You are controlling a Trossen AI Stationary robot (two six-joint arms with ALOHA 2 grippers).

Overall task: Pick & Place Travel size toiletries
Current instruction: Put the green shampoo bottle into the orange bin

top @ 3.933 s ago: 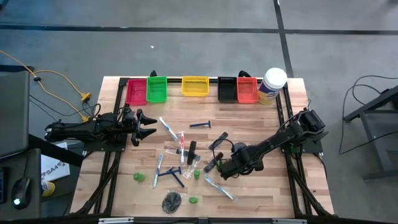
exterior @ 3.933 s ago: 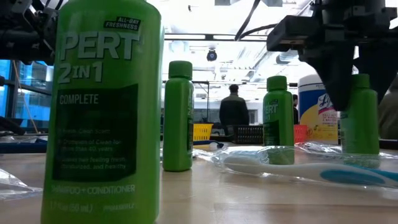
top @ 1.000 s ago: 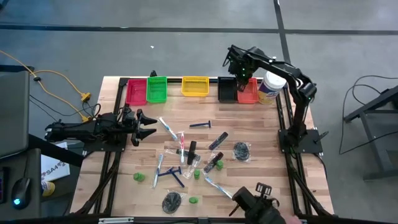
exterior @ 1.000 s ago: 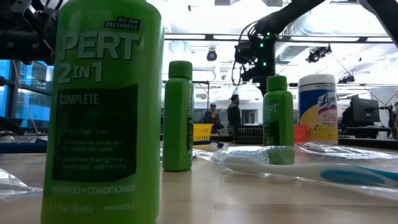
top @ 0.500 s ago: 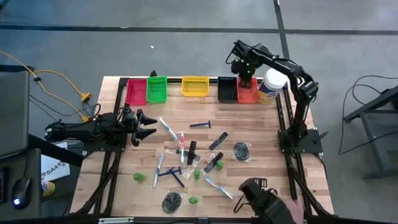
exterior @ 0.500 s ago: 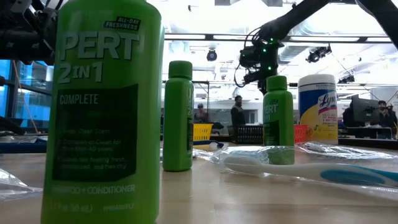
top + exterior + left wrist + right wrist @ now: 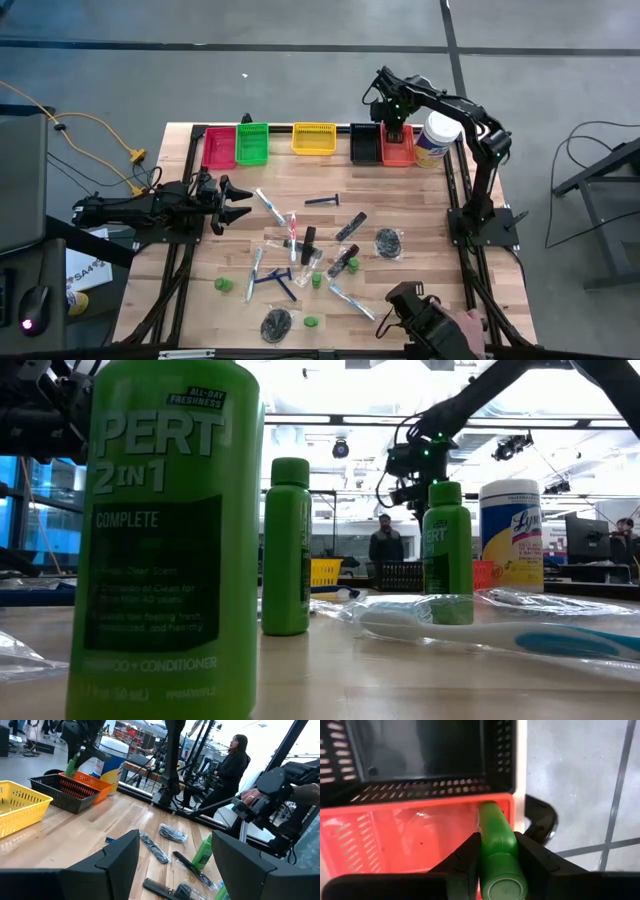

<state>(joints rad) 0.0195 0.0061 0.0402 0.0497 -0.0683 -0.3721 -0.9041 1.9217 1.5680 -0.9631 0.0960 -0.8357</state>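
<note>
The right gripper (image 7: 496, 865) is clamped on a small green bottle (image 7: 497, 847) above the orange bin (image 7: 395, 840). On the table, a near bottle (image 7: 165, 530) reads "PERT 2 IN 1 COMPLETE". The left gripper (image 7: 235, 203) waits with fingers apart at the table's left.

The right hand (image 7: 396, 128) is now hanging over the orange bin (image 7: 398, 148), gripping a green bottle (image 7: 496, 840) carried up from mid-bench.

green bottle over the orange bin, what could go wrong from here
The right gripper holds the green bottle close to the orange bin's corner, beside the black bin. Released here, it may clip the rim and fall outside, or tip into the black bin. It lies lengthwise between the fingers, so it could slip early.
</note>
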